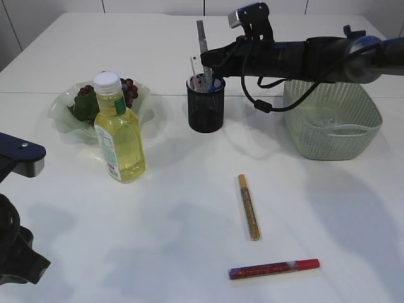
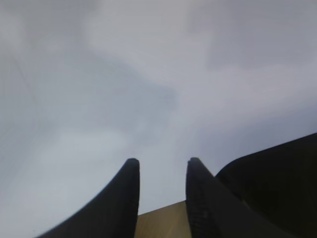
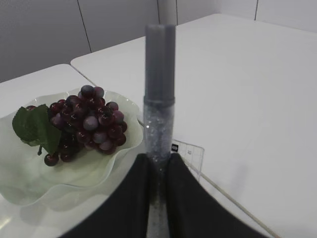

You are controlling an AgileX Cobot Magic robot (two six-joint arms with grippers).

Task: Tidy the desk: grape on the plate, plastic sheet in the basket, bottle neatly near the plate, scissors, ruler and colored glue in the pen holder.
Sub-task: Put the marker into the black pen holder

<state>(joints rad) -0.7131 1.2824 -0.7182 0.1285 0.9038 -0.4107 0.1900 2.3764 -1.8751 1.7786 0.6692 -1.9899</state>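
Nearest in the exterior view: red glitter glue pen (image 1: 274, 269), then gold one (image 1: 249, 206), both loose on white counter (image 1: 177, 208). Right tool (image 1: 203, 63) half hidden over black mesh pen holder (image 1: 206, 105); wrist view shows it clamped on grey glitter glue tube (image 3: 159, 114). Left tool (image 2: 162, 198) apart, holding nothing, only blurred counter beyond. Dark grapes (image 3: 86, 124) on frosted plate (image 3: 29, 183), yellow-liquid bottle (image 1: 118, 129) alongside.

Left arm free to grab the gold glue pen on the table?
Probably yes: the left gripper is open and holds nothing, and the gold glue pen lies alone on bare table, nothing beside it.
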